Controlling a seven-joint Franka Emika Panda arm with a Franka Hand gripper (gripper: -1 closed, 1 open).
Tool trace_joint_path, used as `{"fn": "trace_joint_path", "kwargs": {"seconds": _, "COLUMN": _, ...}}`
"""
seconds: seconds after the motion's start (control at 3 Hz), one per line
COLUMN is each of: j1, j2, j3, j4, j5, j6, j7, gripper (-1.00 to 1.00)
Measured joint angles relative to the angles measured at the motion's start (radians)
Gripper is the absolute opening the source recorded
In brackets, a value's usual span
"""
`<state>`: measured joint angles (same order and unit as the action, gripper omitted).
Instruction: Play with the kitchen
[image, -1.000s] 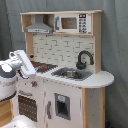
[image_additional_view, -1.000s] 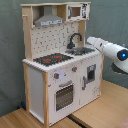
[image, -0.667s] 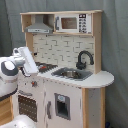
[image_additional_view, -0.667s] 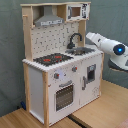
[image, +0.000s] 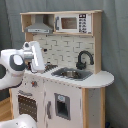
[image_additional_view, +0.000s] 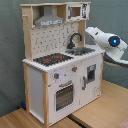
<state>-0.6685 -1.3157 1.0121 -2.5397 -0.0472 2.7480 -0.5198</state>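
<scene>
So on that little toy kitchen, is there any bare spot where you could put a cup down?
Yes: the rounded white counter end, past the sink and faucet, is bare. In the second exterior view the stovetop holds nothing either, though it has burners. The robot arm is in front of the kitchen.

Robot test lab or staging area, not a home. A grey curtain backdrop (image: 10, 30) hangs behind the toy kitchen (image_additional_view: 60, 85), which stands on a plain wooden table (image_additional_view: 100, 117).
</scene>
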Motion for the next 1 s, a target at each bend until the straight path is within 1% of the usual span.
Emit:
{"fn": "trace_joint_path", "kwargs": {"seconds": 0.33, "j1": -0.049, "j2": 0.07, "j3": -0.01, "j4": 0.048, "j5": 0.044, "j6": -0.044, "j7": 0.0, "gripper": 1.0}}
{"fn": "trace_joint_path", "kwargs": {"seconds": 1.0, "j1": -0.102, "j2": 0.19, "j3": -0.021, "j4": 0.148, "j5": 0.092, "j6": -0.15, "j7": 0.0, "gripper": 1.0}}
